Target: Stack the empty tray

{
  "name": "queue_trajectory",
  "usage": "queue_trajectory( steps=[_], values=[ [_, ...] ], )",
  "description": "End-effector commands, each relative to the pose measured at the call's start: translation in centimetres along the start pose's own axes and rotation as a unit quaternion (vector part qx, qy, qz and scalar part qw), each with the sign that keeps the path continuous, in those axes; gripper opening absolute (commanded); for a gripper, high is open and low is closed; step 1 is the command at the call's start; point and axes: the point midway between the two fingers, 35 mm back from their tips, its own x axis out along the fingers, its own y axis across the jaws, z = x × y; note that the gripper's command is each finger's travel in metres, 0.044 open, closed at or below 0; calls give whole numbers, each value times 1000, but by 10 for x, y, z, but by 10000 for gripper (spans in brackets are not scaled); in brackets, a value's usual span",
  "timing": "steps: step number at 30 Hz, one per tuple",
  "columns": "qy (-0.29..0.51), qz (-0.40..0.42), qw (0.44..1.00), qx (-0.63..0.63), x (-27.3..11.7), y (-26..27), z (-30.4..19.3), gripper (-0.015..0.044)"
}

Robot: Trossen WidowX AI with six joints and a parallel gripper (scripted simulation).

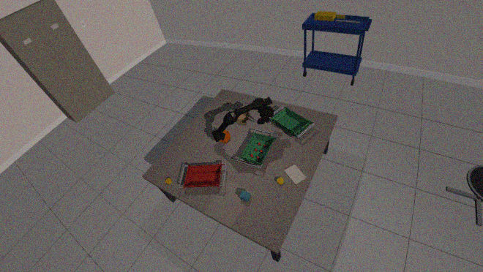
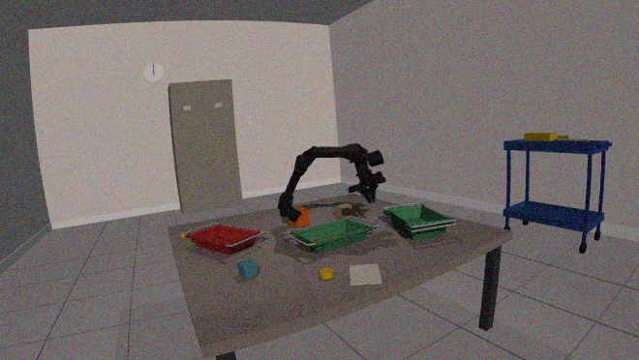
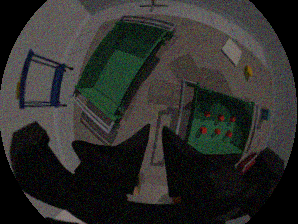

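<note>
The loaded green tray [image 1: 246, 148] [image 2: 334, 241] [image 3: 214, 98] stands near the middle of the table with small red blocks inside. One wire bar [image 3: 181, 108] shows out past its end in the wrist view; the other [image 3: 255, 127] is out past the opposite end. The empty green tray [image 1: 291, 122] [image 2: 417, 219] [image 3: 119, 72] stands apart from it, with its wire bars at its ends. My gripper [image 1: 260, 122] [image 2: 372, 199] [image 3: 156, 127] points down in the air above the table, between the two trays in the wrist view. Its fingertips are a little apart, with nothing between them.
A red tray [image 1: 202, 175] [image 2: 224, 237] stands beside the loaded tray. A wooden block [image 1: 242, 118] [image 2: 343, 210] lies near the arm. A blue block [image 1: 244, 196] [image 2: 248, 269], a yellow disc [image 1: 280, 180] [image 2: 326, 274] and a white sheet [image 1: 295, 174] [image 2: 365, 274] lie on the table.
</note>
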Motion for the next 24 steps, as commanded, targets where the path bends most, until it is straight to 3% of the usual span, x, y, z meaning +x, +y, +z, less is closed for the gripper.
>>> queue_trajectory(
  steps=[1,12,24],
  values=[
    [134,-44,990,-3,32,-53,-5,83],
    [134,-44,990,-3,35,-53,-5,83],
    [134,-44,990,-3,68,-56,-13,83]
  ],
)
